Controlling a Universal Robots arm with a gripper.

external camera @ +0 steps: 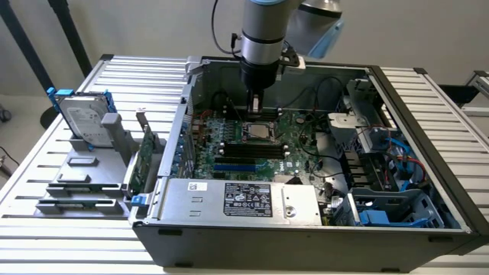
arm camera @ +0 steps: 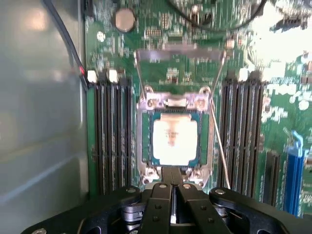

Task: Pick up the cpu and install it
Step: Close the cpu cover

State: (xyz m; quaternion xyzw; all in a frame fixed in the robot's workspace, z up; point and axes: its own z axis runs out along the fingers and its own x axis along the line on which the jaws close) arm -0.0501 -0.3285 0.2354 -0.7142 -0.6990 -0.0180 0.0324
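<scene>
The cpu (arm camera: 174, 141) is a small square chip with a dull silver top, lying flat in the motherboard socket (arm camera: 144, 146) between the two banks of memory slots. It appears in the exterior view as the cpu (external camera: 256, 130) in the middle of the open computer case. My gripper (arm camera: 171, 183) hangs just above the socket's near edge, its black fingers (arm camera: 157, 204) pressed together with nothing between them. From outside, the gripper (external camera: 256, 107) points straight down into the case, slightly behind the chip. The socket's metal load plate (arm camera: 180, 61) stands folded back, open.
The open tower case (external camera: 428, 189) lies on a slatted metal table. A grey power supply box (external camera: 244, 197) sits at its front. Cables and blue drive bays (external camera: 386, 215) crowd the exterior view's right. A hard drive with blue rails (external camera: 80, 120) and an expansion card (external camera: 141, 163) stand in a rack outside.
</scene>
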